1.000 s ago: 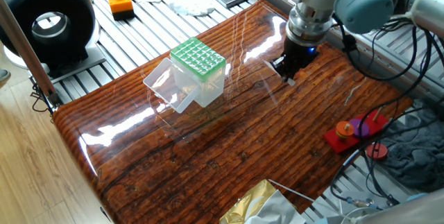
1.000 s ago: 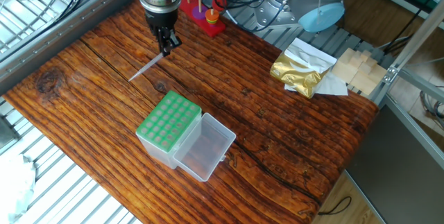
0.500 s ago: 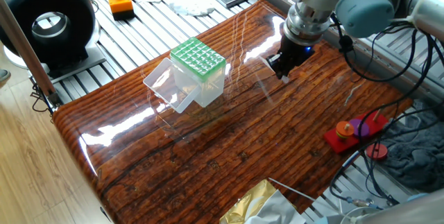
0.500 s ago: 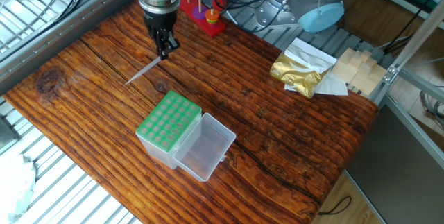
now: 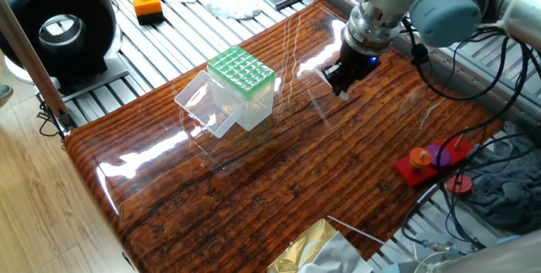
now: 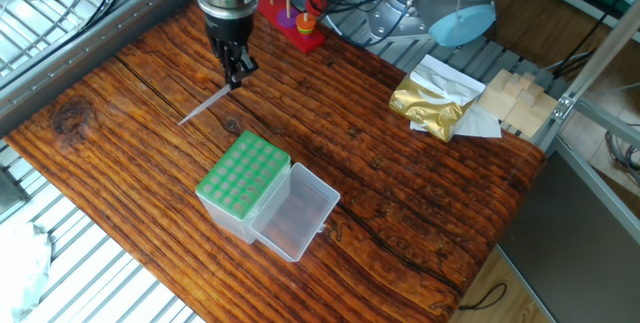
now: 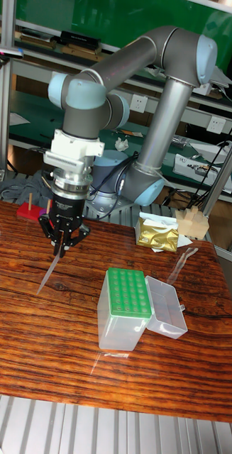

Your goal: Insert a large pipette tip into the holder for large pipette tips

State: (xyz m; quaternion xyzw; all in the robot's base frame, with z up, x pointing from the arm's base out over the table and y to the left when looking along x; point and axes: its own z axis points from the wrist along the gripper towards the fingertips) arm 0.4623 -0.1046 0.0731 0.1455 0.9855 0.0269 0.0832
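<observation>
My gripper [image 6: 235, 76] is shut on the wide end of the large pipette tip [image 6: 205, 105], a slim translucent white tube. The tip slants down and away from the fingers, with its thin end low over the wooden table [image 6: 400, 193]. In the tall fixed view the gripper [image 7: 61, 250] hangs to the left of the holder for large pipette tips [image 7: 126, 294], and the tip [image 7: 49, 273] points down-left. The holder [image 6: 237, 178] is a clear box with a green hole grid, its clear lid [image 6: 295, 213] folded open beside it. The holder [image 5: 241, 72] stands apart from the gripper [image 5: 340, 85].
A red peg toy [image 6: 292, 18] stands at the table edge just behind the gripper. A gold foil bag [image 6: 435, 98] and wooden blocks [image 6: 515, 98] lie off to one side. An orange button box [image 5: 146, 1] and a black round device [image 5: 59, 28] sit beyond the table.
The gripper has shifted a short way across the table toward the holder's side, carrying the tip with it. The holder has not moved.
</observation>
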